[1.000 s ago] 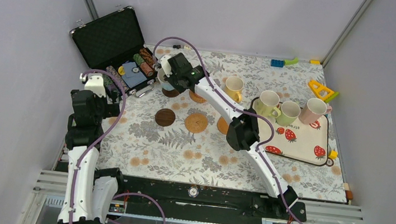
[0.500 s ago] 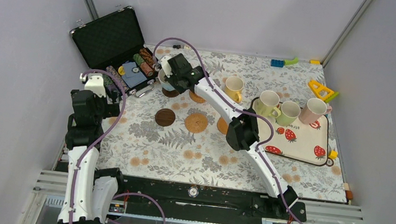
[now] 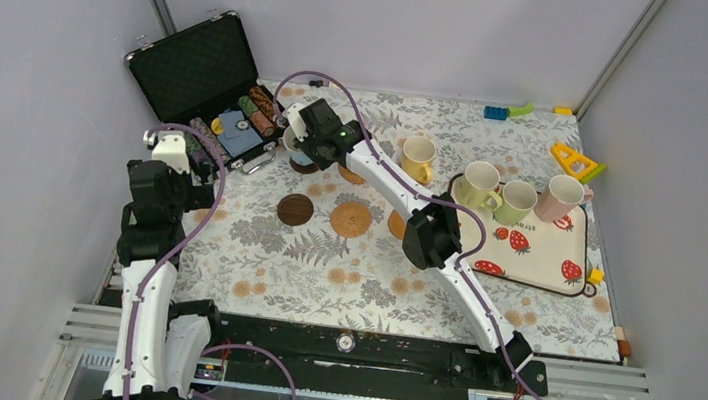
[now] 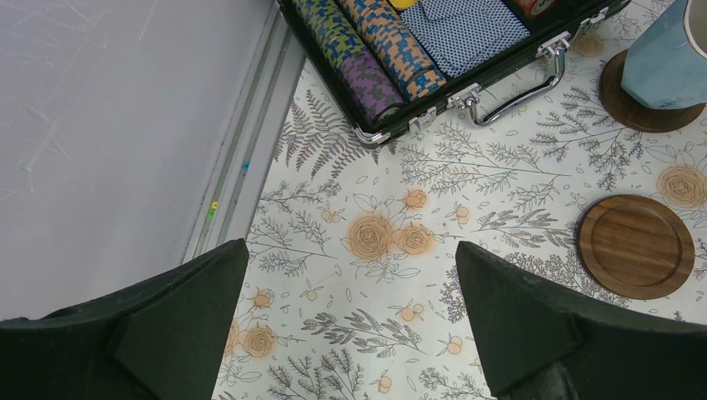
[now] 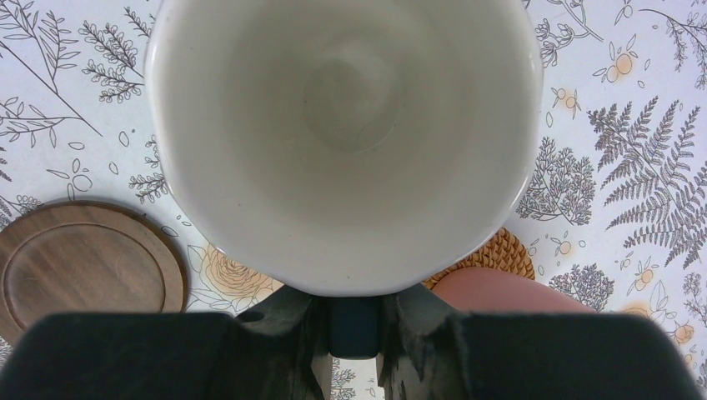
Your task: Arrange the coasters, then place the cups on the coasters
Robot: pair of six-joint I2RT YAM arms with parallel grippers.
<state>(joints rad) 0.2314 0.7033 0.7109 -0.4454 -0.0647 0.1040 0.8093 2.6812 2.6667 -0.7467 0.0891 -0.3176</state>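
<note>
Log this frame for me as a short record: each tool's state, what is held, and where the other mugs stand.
right tool: shut on handle of blue ceramic mug
blue ceramic mug: over a dark brown round wooden coaster, contact unclear
left tool: open, empty
yellow ceramic mug: on floral tablecloth
pale green mug, green mug, pink mug: on cream strawberry-print tray

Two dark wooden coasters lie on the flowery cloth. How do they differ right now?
The far wooden coaster, by the chip case, is mostly covered by the blue cup that the right tool grips; the near wooden coaster is bare. The far one shows only an edge; the near one shows its whole rimmed face. Both are round, dark brown and flat.
</note>
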